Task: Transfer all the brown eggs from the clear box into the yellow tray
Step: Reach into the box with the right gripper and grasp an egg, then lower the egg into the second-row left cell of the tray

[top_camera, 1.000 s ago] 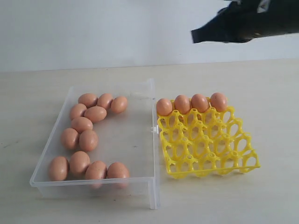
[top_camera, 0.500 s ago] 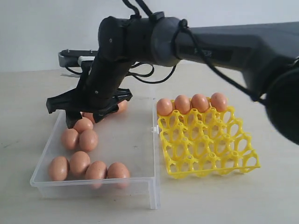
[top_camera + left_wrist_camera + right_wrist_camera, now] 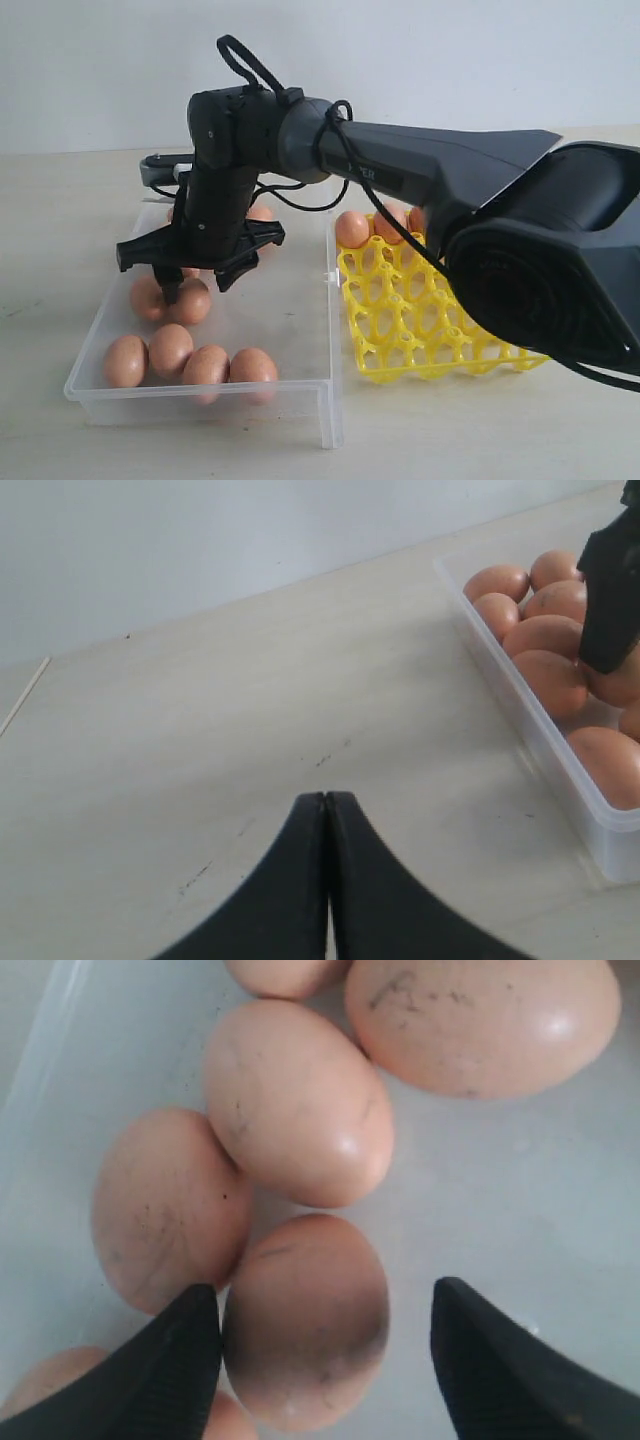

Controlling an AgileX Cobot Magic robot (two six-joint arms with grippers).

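Brown, faintly speckled hen's eggs (image 3: pixel 170 348) lie in the shallow, see-through plastic box (image 3: pixel 290 330). Four sit in a row against its near wall and two side by side behind them. Others are partly hidden by the arm (image 3: pixel 420 175). I see the black right gripper (image 3: pixel 197 280) lowered into the box, jaws spread wide and straddling one egg (image 3: pixel 305 1320); nothing is pinched. One finger (image 3: pixel 150 1380) sits close against that egg's side, but I cannot confirm contact. A bright yellow lattice egg tray (image 3: pixel 400 310) stands just beside the box. It holds eggs in its far row, at least three showing past the arm. My left gripper (image 3: pixel 327 805) hangs over the bare pale table (image 3: pixel 200 710), outside the box, jaws pressed together and empty.
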